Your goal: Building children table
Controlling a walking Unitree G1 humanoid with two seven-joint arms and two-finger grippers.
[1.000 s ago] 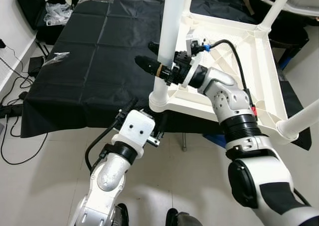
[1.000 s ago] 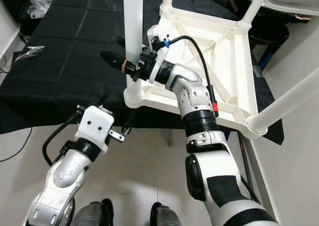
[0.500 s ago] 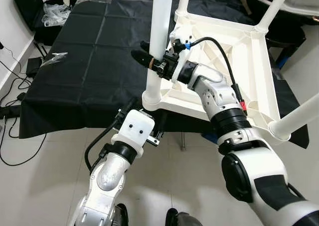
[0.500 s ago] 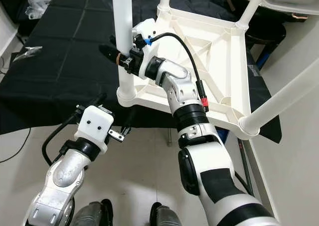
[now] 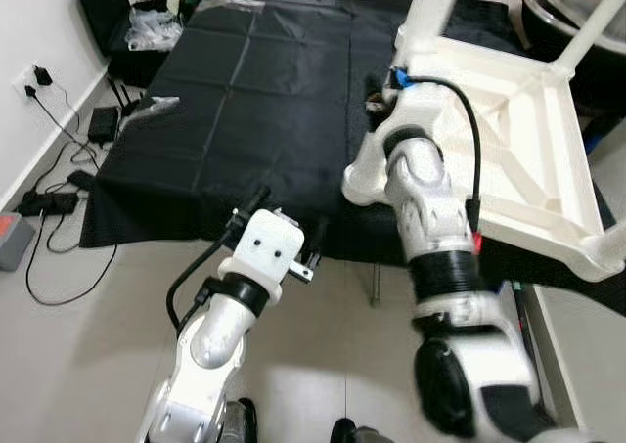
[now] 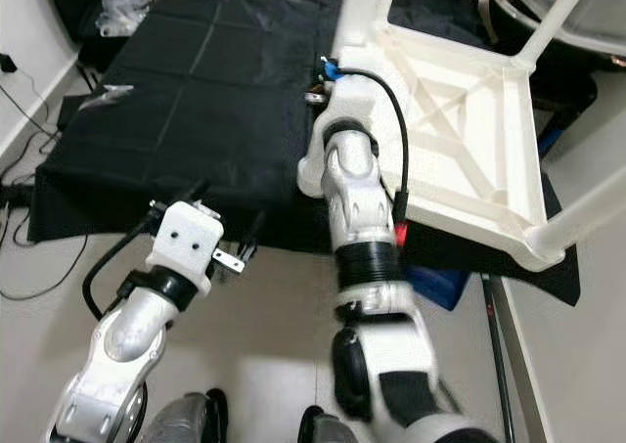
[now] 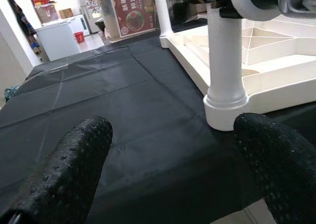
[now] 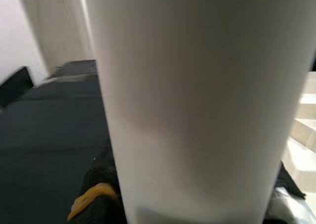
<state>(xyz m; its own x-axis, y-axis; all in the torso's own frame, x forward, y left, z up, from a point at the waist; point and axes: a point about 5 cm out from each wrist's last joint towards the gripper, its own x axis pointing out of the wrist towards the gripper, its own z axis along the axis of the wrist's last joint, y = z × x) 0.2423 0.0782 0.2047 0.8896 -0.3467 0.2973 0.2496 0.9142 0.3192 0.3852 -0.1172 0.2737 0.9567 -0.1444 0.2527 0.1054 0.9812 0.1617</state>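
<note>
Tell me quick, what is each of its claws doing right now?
Left gripper: open, holding nothing, near the table's edge.
Right gripper: shut on the white table leg.

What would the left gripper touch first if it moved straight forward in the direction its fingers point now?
Probably the black tablecloth. The open left gripper points along it, with the white table leg ahead toward one finger's side; depth is unclear, so the leg's socket could come first.

left arm (image 5: 210, 335): low at 7 o'clock, fingers (image 7: 74, 159) spread wide | right arm (image 5: 430, 218): reaching toward 12 o'clock
</note>
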